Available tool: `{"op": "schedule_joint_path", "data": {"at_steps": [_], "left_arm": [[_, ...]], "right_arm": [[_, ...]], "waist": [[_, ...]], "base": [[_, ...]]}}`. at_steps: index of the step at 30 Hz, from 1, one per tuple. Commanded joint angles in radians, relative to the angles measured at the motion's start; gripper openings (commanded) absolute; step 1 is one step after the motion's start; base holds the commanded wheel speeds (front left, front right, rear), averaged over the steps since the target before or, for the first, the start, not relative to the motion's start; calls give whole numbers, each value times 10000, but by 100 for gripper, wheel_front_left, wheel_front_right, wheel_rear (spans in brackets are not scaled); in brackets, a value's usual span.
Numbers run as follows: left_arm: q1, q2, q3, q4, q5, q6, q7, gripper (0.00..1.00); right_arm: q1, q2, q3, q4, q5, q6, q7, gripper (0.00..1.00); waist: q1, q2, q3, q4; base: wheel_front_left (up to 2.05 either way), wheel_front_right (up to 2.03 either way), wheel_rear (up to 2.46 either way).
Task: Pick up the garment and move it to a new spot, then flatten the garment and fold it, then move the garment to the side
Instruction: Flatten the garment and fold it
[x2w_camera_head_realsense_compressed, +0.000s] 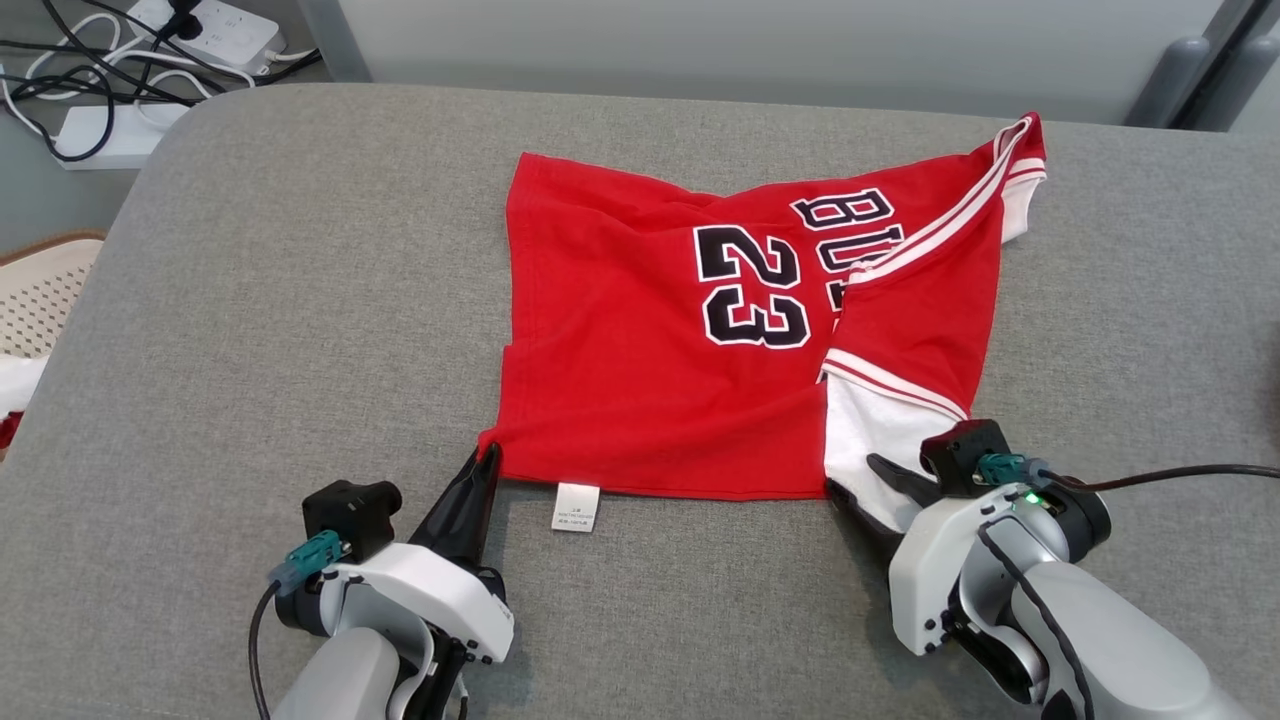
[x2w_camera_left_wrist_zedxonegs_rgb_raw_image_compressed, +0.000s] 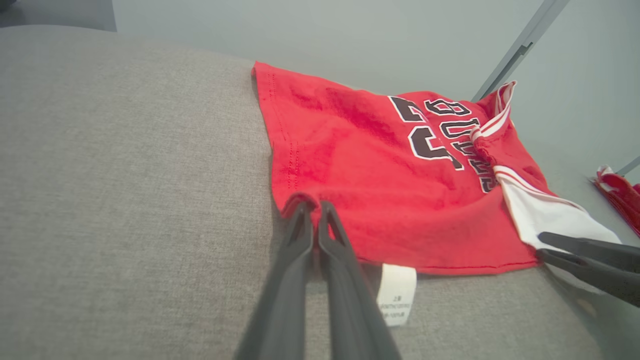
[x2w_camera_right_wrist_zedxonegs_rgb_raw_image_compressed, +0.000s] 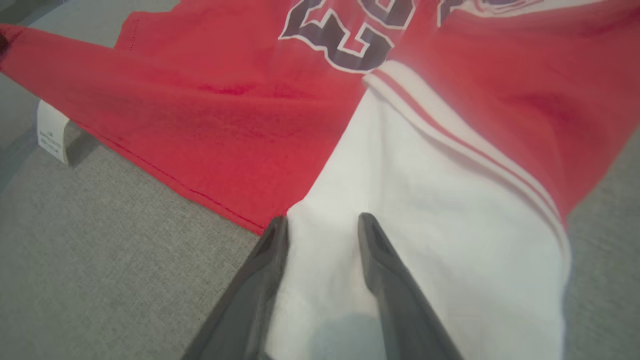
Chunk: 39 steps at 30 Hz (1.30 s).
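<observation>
The red jersey (x2w_camera_head_realsense_compressed: 650, 380) lies partly folded on the grey surface (x2w_camera_head_realsense_compressed: 300, 300), right of its middle, with its label (x2w_camera_head_realsense_compressed: 576, 507) sticking out at the near edge. The left gripper (x2w_camera_head_realsense_compressed: 488, 458) pinches the jersey's near-left corner between closed fingers. The right gripper (x2w_camera_head_realsense_compressed: 852, 474) is at the near-right corner, its fingers spread wide over the white cloth.

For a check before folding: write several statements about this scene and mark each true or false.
1. The left pincer is shut on the jersey's near corner. True.
2. The right pincer is clamped shut. False: its jaws stand apart over the white panel.
3. The jersey reads 32. False: it reads 23.
4. A white care label pokes out at the near hem. True.
</observation>
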Motion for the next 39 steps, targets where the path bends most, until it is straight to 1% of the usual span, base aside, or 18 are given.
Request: {"op": "schedule_joint_path", "data": {"at_steps": [1, 6, 10, 14, 16, 19, 24, 28, 29, 30, 31, 35, 38, 39], "left_arm": [[-210, 158, 340, -160, 99, -30, -134, 0], [-155, 104, 411, -97, 132, -57, -134, 0], [-84, 90, 539, -73, 157, -71, -134, 0], [-90, 52, 590, -67, 176, -76, -134, 0], [-88, 40, 604, -72, 185, -78, -134, 0], [-80, 49, 584, -82, 180, -80, -134, 0], [-68, 96, 546, -91, 187, -81, -134, 0], [-62, 160, 544, -108, 173, -81, -134, 0], [-64, 172, 545, -113, 173, -81, -134, 0], [-74, 181, 534, -114, 177, -81, -134, 0], [-83, 190, 528, -111, 179, -81, -134, 0], [-121, 209, 510, -111, 179, -81, -134, 0], [-134, 216, 480, -103, 178, -82, -134, 0], [-134, 216, 480, -103, 178, -82, -134, 0]], "right_arm": [[-171, 142, 10, -13, -70, 40, -137, 1], [-169, 317, -380, -5, 354, 40, -535, 0], [-59, 166, -555, -117, 682, 40, -665, 0], [-7, 78, -1023, -150, 848, 40, -1028, 0], [-26, 37, -1458, -156, 976, 40, -1307, 0], [-20, -131, -2478, 17, 1156, 40, -1801, 0], [437, -480, -4110, 860, 1079, 40, -2227, 0], [1040, -402, -4747, 1130, 1019, 40, -2289, 0], [1198, -339, -4870, 1129, 1072, 40, -2264, 2], [1345, -302, -4968, 1103, 1087, 40, -2245, 43], [1481, -272, -5057, 1044, 1075, 40, -2241, 100], [1885, -288, -5546, 552, 939, 40, -2420, 100], [2169, -305, -5757, 40, 761, 40, -2464, 100], [2169, -305, -5757, 40, 761, 40, -2464, 100]], "waist": [[0, 0, 6, 33], [0, 0, -41, 25], [0, 0, -65, -73], [0, 0, -50, -154], [0, 0, -48, -212], [0, 0, -59, -301], [0, 0, -68, -451], [0, 0, -45, -654], [0, 0, -32, -714], [0, 0, -22, -772], [0, 0, -11, -837], [0, 0, 10, -1087], [0, 0, 6, -1225], [0, 0, 6, -1225]], "base": [[0, 0, 0], [0, 0, 0], [0, 0, 0], [0, 0, 0], [0, 0, 0], [0, 0, 0], [0, 0, 0], [0, 0, 0], [0, 0, 0], [0, 0, 0], [0, 0, 0], [0, 0, 0], [0, 0, 0], [0, 0, 0]]}}
